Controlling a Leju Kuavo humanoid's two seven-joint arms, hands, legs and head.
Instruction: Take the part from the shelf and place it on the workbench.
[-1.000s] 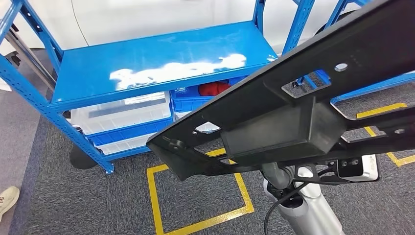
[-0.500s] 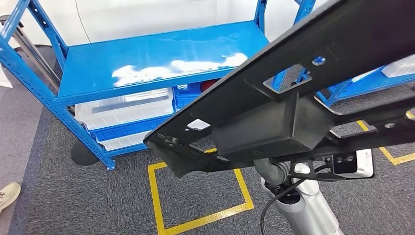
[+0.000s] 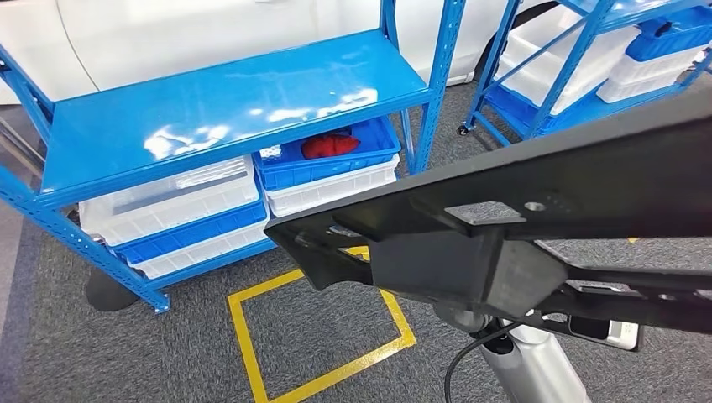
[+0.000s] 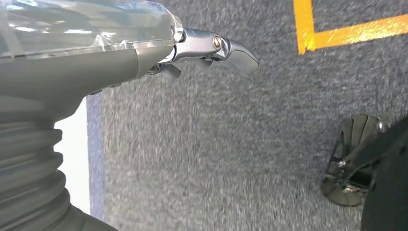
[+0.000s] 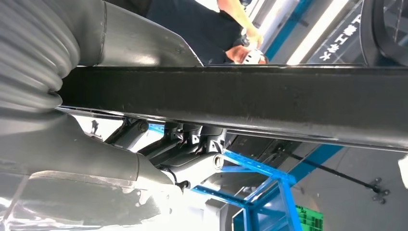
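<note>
The part (image 3: 520, 227) is a long black plastic frame with a boxy block and several cut-outs. It crosses the right half of the head view, close under the camera. My right hand (image 5: 163, 159) grips it from below, and the part's black bar (image 5: 240, 101) runs between the thumb and the darker fingers (image 5: 192, 144). In the head view the part hides that hand, with the silver right arm (image 3: 537, 369) under it. My left hand (image 4: 144, 48) hangs over grey carpet, holding nothing, its thumb and fingers apart.
A blue shelf rack (image 3: 227, 109) stands ahead on the left, its top board bare, with white bins and a blue bin (image 3: 327, 155) of red things below. A second blue rack (image 3: 588, 67) stands at right. A yellow taped square (image 3: 319, 336) marks the carpet. A person (image 5: 202, 24) stands nearby.
The whole picture has shifted: the camera has turned right, bringing the second rack into view. The part stays in my right hand and now lies more level across the view.
</note>
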